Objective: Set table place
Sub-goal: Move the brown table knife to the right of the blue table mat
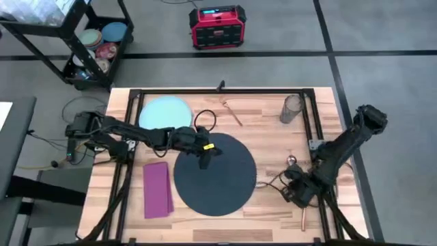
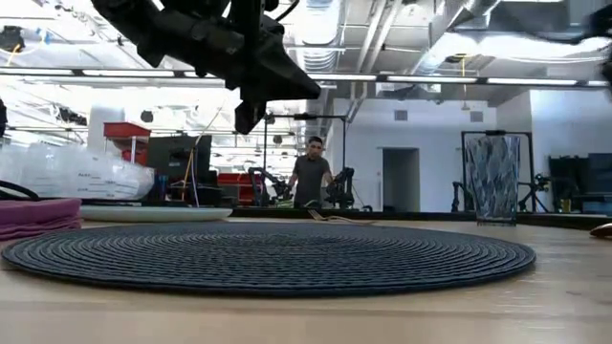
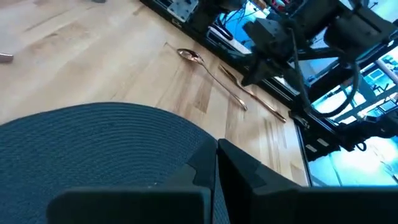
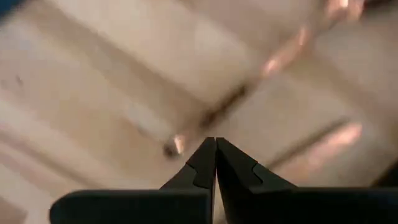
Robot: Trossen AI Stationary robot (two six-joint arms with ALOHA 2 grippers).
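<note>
**Place setting — items on the tabletop, part laid**

- Tabletop [image 1: 266,137]: light-wood planks in a black frame.
- Mat [image 1: 214,173]: dark, round, woven; lies flat at the centre of the tabletop, bare.
- Plate [image 1: 165,112]: pale blue, round; at the far left part of the tabletop, apart from the mat.
- Napkin [image 1: 158,189]: magenta cloth, folded long; lies just left of the mat.
- Tumbler [image 1: 291,108]: smoky glass, upright near the far right corner.
- Cutlery, copper-coloured — one piece [image 1: 232,111] lies aslant at the far middle; a spoon [image 1: 292,161] lies to the right of the mat, beside the right arm; another piece [image 1: 304,220] shows near the front right edge.
- Left hand [image 1: 205,158]: held above the far left part of the mat, clear of it in the low view; fingers together, holding nothing.
- Right hand [image 1: 292,194]: low over the bare wood at the right of the mat, near the spoon; fingers together, empty.
- Off the tabletop: black cart [image 1: 92,51] with stacked dishes, and a red box [image 1: 217,26] on the floor.
- Room behind: a person [image 2: 311,176] stands well beyond the tabletop.
</note>
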